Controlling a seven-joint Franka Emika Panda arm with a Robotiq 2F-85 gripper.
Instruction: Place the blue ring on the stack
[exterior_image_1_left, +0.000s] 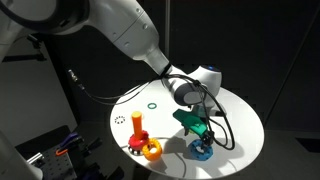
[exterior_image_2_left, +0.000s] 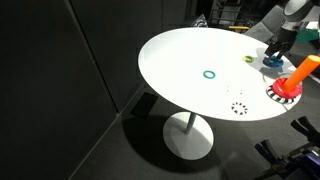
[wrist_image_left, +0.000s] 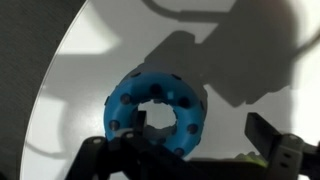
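The blue ring (exterior_image_1_left: 203, 150) lay flat on the white round table (exterior_image_1_left: 243, 118), near the edge, at the right end of the things in an exterior view. In that view, from the left, came first a dotted circle (exterior_image_1_left: 120, 119) marked on the tabletop. Next came the stack (exterior_image_1_left: 138, 125), its orange-red peg upright on a reddish base. A thick orange ring (exterior_image_1_left: 152, 150) lay just beside the base, seemingly touching it. A thin green ring outline (exterior_image_1_left: 151, 104) lay farther back on the table. To the right, well apart from the stack, the gripper (exterior_image_1_left: 201, 133) hung close over the blue ring at the end of the white arm.

In an exterior view from another place, the table (exterior_image_2_left: 180, 60) showed the green ring outline (exterior_image_2_left: 209, 73) near its middle. Then came the dotted circle (exterior_image_2_left: 238, 108) and a thick yellow-green ring (exterior_image_2_left: 248, 59). After those were the blue ring (exterior_image_2_left: 272, 68) under the gripper (exterior_image_2_left: 276, 52), and at the far right the stack (exterior_image_2_left: 300, 72).

In the wrist view the blue ring (wrist_image_left: 157, 110) sat left of centre, its bumpy rim and its hole plain to see. The gripper (wrist_image_left: 195, 125) stood wide open and held nothing. Its left finger (wrist_image_left: 128, 128) showed dark over the ring's hole and near rim. Its right finger (wrist_image_left: 268, 135) stood well clear of the ring on the right. Whether the left finger touched the ring could not be told.
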